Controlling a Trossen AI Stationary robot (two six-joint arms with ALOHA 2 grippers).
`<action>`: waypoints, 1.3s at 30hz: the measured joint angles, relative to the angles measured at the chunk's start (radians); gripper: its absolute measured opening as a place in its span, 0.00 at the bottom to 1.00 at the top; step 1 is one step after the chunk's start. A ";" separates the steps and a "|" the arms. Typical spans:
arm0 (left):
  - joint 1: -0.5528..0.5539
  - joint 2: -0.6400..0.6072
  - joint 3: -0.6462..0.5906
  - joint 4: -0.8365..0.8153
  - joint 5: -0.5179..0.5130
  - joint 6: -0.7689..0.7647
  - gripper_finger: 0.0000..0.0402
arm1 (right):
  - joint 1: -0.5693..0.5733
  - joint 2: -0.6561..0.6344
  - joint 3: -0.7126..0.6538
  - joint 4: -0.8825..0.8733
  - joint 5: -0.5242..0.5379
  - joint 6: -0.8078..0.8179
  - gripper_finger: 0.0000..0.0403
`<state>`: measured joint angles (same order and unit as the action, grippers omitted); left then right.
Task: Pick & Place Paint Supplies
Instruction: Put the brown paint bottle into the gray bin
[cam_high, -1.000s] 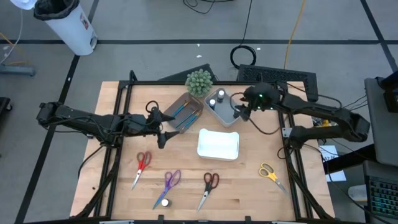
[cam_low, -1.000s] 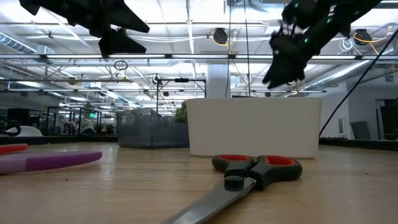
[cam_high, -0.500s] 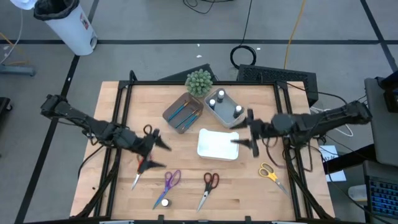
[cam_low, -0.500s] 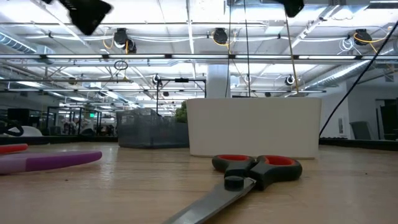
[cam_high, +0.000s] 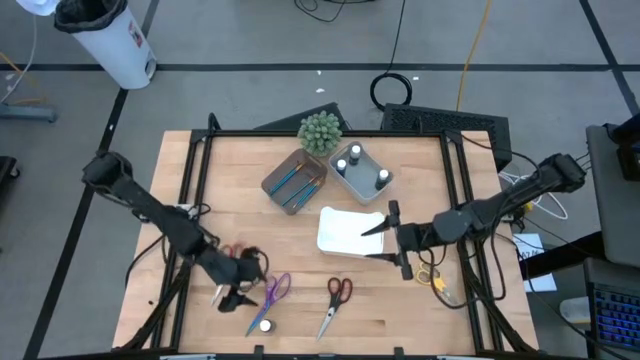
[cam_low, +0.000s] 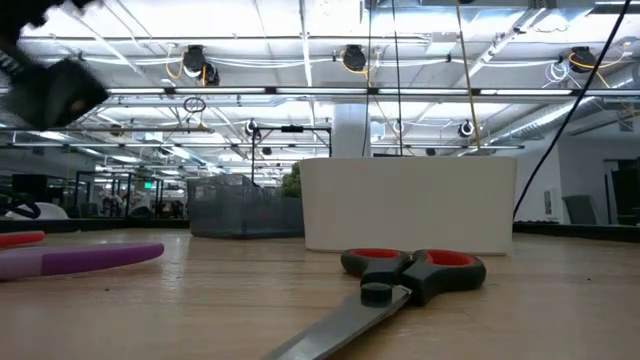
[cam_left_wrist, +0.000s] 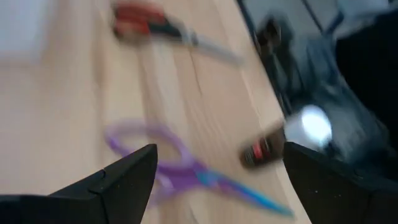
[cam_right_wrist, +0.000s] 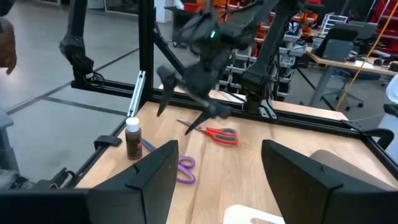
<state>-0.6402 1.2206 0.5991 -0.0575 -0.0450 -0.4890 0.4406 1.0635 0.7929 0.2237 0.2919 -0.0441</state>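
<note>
My left gripper (cam_high: 246, 282) hangs open above the near-left part of the table, over the purple scissors (cam_high: 275, 290) and beside the red scissors (cam_right_wrist: 217, 134). A white-capped dark bottle (cam_high: 265, 325) stands near the near edge. My right gripper (cam_high: 376, 243) is open, beside the right end of the white tray (cam_high: 345, 232), with the yellow-handled scissors (cam_high: 436, 279) partly under its arm. Red-and-black scissors (cam_high: 336, 296) lie flat on the table. Brushes lie in the brown tray (cam_high: 295, 181); bottles stand in the pale blue-grey tray (cam_high: 360, 172).
The green spiky plant (cam_high: 320, 131) stands at the far edge behind the two trays. A black frame (cam_high: 190, 190) runs along the table's sides. Bare wood lies between the white tray and the near edge, around the scissors.
My left gripper has swept from beside the brown tray toward the near edge and now hangs over the purple scissors. My right gripper has left the pale blue-grey tray and moved toward the near edge, to the right end of the white tray. No object has moved.
</note>
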 joint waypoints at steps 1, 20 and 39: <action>-0.009 0.022 0.000 -0.014 0.026 -0.039 0.87 | -0.002 0.009 0.000 0.009 0.000 -0.003 0.55; -0.187 0.335 0.003 0.016 -0.015 -0.218 0.87 | -0.028 0.048 0.000 0.057 -0.004 -0.021 0.53; -0.230 0.459 0.000 0.431 -0.221 -0.048 0.87 | -0.029 0.048 0.000 0.056 -0.006 -0.025 0.53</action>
<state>-0.8703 1.6793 0.5987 0.3732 -0.2660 -0.5369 0.4118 1.1114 0.7929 0.2798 0.2857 -0.0686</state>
